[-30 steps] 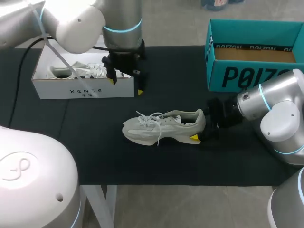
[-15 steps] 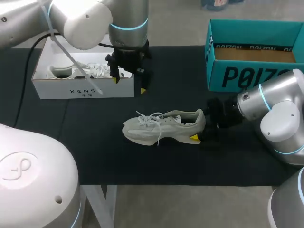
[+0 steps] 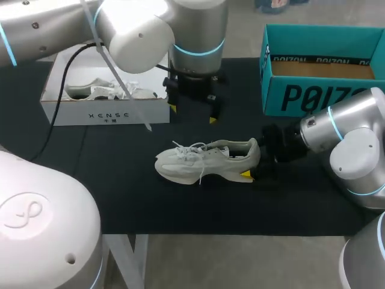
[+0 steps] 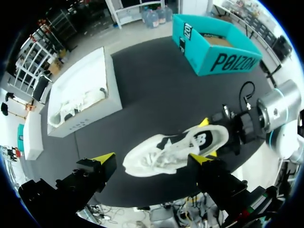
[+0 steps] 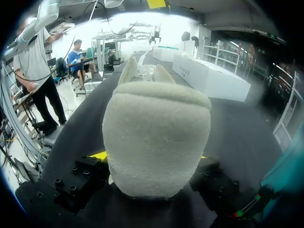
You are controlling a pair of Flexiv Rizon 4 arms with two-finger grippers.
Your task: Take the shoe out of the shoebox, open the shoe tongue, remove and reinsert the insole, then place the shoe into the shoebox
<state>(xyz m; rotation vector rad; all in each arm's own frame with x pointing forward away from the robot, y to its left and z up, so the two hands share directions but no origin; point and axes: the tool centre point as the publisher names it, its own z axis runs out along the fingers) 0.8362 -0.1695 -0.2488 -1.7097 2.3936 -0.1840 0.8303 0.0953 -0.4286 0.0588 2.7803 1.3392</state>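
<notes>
Shoe [image 3: 207,159]: a pale grey-white trainer, lying on its sole on the black table cover [image 3: 120,192], out of both boxes; laces loose over the tongue, and the toe points toward my left side.
Right gripper [image 3: 255,161]: at the heel of the shoe, holding it; in the right wrist view the heel fills the space between the two fingers, and a yellow tip shows against each side of it.
Left gripper [image 3: 192,114]: above and behind the shoe, on the side away from the robot, not touching it; its fingers stand wide apart with nothing between them. In the left wrist view the shoe lies below, across the gap between the two yellow tips.
White box [image 3: 105,102]: open, behind the shoe and off toward its toe end, well apart from it.
Second shoe [image 3: 99,91]: lying inside the white box, laces showing.
Teal box [image 3: 319,90]: open, brown floor showing, behind the shoe past its heel end, close to the right arm.
</notes>
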